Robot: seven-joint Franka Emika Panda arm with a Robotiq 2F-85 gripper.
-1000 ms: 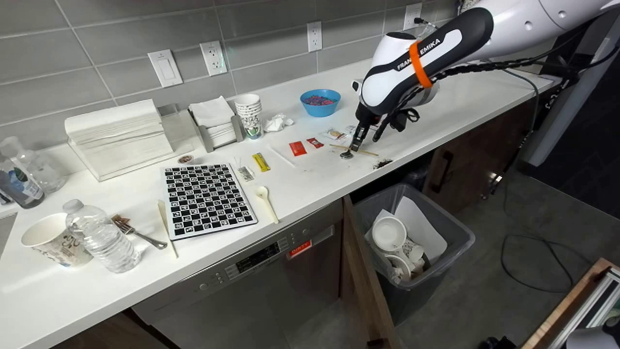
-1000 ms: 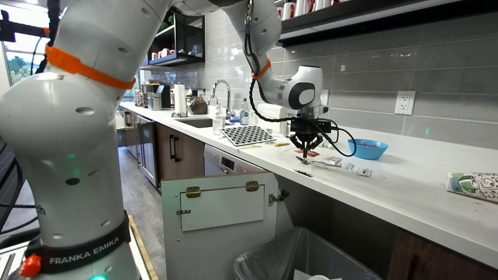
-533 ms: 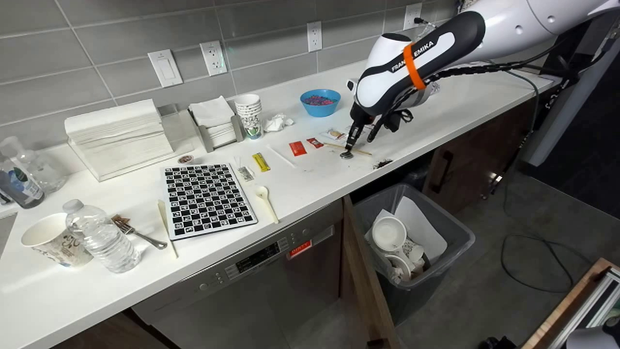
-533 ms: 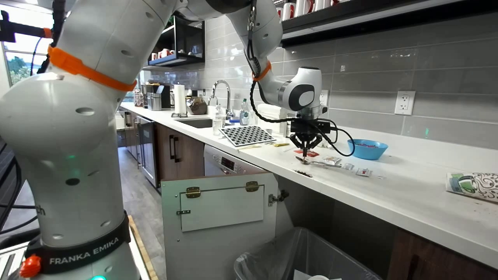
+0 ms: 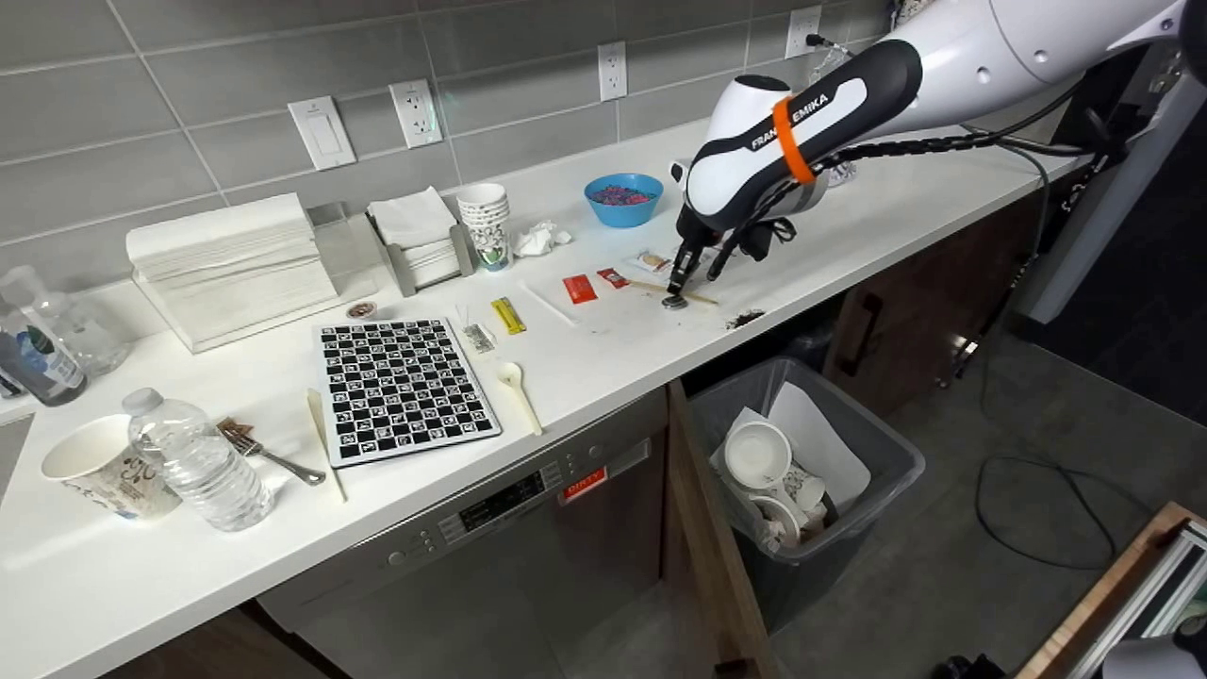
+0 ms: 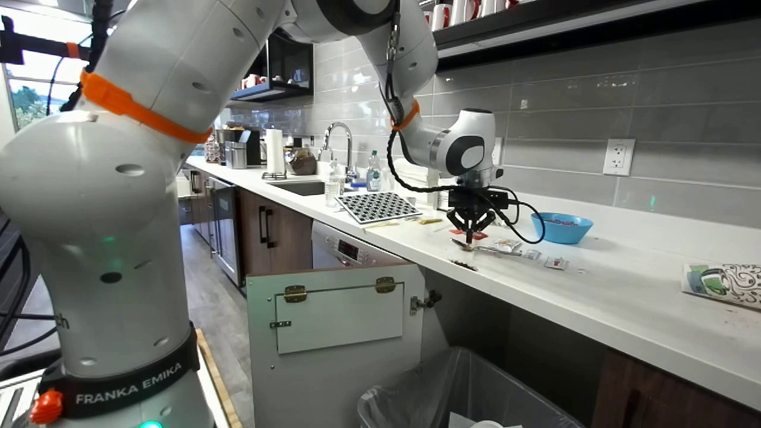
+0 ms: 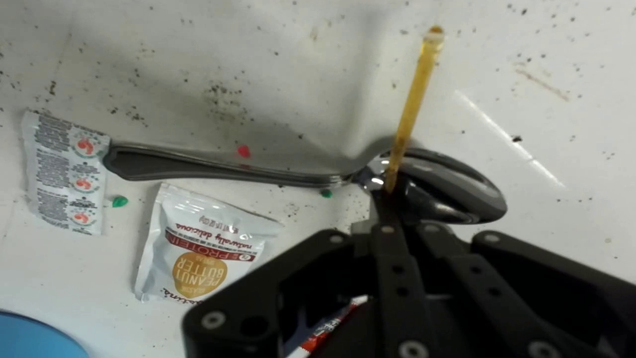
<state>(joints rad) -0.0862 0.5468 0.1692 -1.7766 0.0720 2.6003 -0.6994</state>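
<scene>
Wrist view shows my tool (image 7: 391, 203) with its fingers together, clamped, as far as I can judge, on an amber stick (image 7: 412, 108). One length of the stick slants out from my fingertips over the neck of a metal spoon (image 7: 278, 176); the rest is hidden behind my fingers. In an exterior view the stick reaches out on both sides of the tool, so I take the grip to be partway along it. That much of the work I count as done: the stick is pinched. What is left, as I judge it, is all that comes after a grip, for I have not let go of the stick or set it down. Whether it is fully clear of the desk (image 5: 603, 363) I cannot tell; it sits low, just over the spoon, and I cannot say if my tips touch the spoon's head.

The spoon itself lies ungripped on the desk, its handle end at a printed sachet (image 7: 67, 174), with a peanut butter packet (image 7: 201, 243) just beside the handle. A blue bowl (image 5: 623, 217) stands near, farther back on the desk, and below the desk's front edge a bin (image 5: 801, 585) holds paper cups (image 5: 757, 455).
</scene>
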